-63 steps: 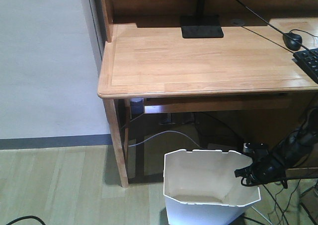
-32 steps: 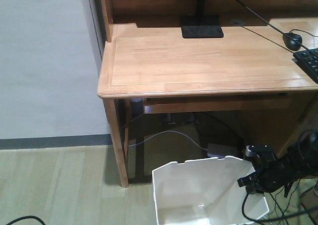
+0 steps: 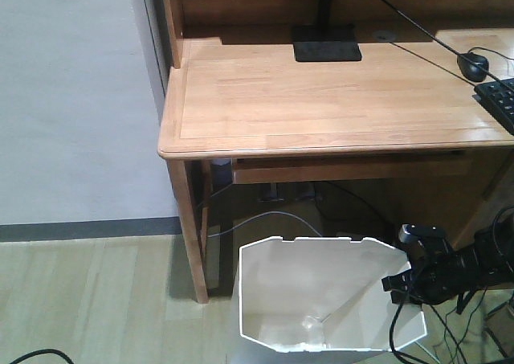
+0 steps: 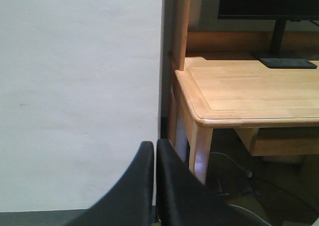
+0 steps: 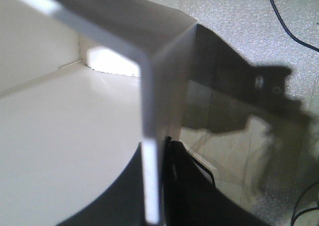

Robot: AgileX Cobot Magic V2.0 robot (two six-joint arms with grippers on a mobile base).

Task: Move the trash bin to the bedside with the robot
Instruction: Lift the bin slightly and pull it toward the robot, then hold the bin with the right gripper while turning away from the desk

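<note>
The white trash bin (image 3: 309,288) is at the bottom of the front view, below the desk's front edge, tipped so its cream inside faces the camera. My right gripper (image 3: 399,284), on the robot's black arm (image 3: 462,267) with dangling cables, is shut on the bin's right rim. In the right wrist view the thin rim (image 5: 151,126) runs between the gripper's (image 5: 158,153) black fingers, one inside the bin and one outside. The left gripper (image 4: 155,149) is shut on nothing, facing a white wall. The bedside is out of view.
A light wooden desk (image 3: 321,99) stands ahead with a monitor stand (image 3: 325,51), mouse (image 3: 472,65) and keyboard (image 3: 502,99). Its front left leg (image 3: 189,227) is left of the bin. Cables (image 3: 265,216) lie under it. A white wall (image 3: 72,99) is on the left.
The bin has shifted left. The right gripper stays clamped on the rim. The desk has not moved.
</note>
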